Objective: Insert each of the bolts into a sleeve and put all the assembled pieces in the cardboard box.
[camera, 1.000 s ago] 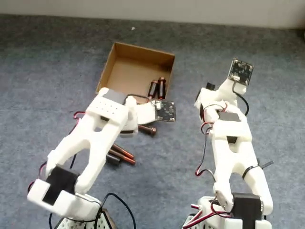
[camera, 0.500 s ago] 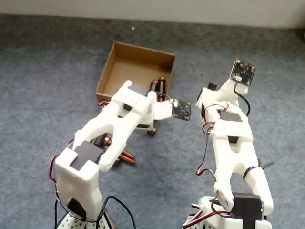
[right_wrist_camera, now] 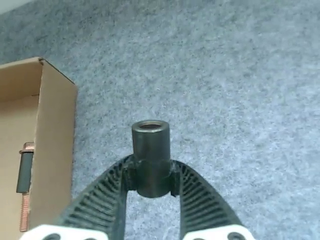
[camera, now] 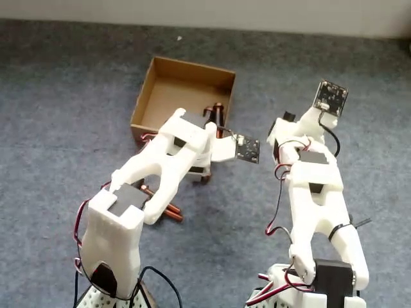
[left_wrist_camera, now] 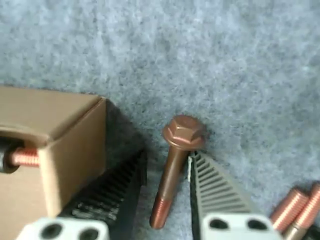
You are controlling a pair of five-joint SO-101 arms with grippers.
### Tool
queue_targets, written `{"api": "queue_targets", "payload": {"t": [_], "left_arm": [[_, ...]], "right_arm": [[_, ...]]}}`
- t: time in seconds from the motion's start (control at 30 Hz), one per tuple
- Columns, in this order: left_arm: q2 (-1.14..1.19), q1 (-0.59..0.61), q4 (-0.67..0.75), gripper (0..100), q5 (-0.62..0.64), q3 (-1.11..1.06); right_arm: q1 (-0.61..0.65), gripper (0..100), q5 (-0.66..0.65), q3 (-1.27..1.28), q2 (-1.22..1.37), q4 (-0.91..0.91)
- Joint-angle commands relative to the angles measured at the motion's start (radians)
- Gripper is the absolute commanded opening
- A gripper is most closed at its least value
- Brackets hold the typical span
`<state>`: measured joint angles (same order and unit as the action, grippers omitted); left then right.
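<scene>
This looks like a robotics lab or hobby workbench. A white plastic left arm (camera: 160,167) and right arm (camera: 314,192) carry loose red and black wires (camera: 276,205) and an uncased circuit board (camera: 330,97) each. They stand on grey carpet (camera: 64,128) beside copper-coloured bolts (left_wrist_camera: 177,150) and a plain cardboard box (camera: 180,96).

- We can read no text, label, number or sign on the box (camera: 192,67), bolt (left_wrist_camera: 175,167), sleeve (right_wrist_camera: 151,155) or circuit boards (camera: 330,96).
</scene>
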<state>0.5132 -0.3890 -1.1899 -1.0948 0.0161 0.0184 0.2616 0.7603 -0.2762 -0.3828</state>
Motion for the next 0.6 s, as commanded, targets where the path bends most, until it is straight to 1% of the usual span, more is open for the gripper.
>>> {"api": "queue_targets", "payload": {"t": [0.0,0.03,0.07,0.23,0.37,0.47,0.57], "left_arm": [[0.005,-0.036,-0.002,4,-0.009,0.030],[0.005,-0.045,-0.002,1,-0.009,0.030],[0.004,-0.050,-0.008,0,-0.008,0.027],[-0.004,-0.065,-0.092,0,-0.008,0.024],[-0.051,-0.059,-0.110,0,0.003,0.012],[-0.122,-0.048,-0.112,0,0.124,0.002],[-0.220,-0.048,-0.117,0,0.216,-0.027]], "right_arm": [[-0.008,0.7,0.012,-0.050,-0.059,0.021],[-0.008,0.7,0.012,-0.050,-0.059,0.021],[-0.008,0.7,0.012,-0.050,-0.059,0.021],[-0.008,0.7,0.012,-0.050,-0.059,0.021],[-0.008,0.7,0.014,-0.050,-0.059,0.021],[-0.007,0.7,0.014,-0.050,-0.059,0.021],[-0.007,0.7,0.014,-0.050,-0.059,0.021]]}}
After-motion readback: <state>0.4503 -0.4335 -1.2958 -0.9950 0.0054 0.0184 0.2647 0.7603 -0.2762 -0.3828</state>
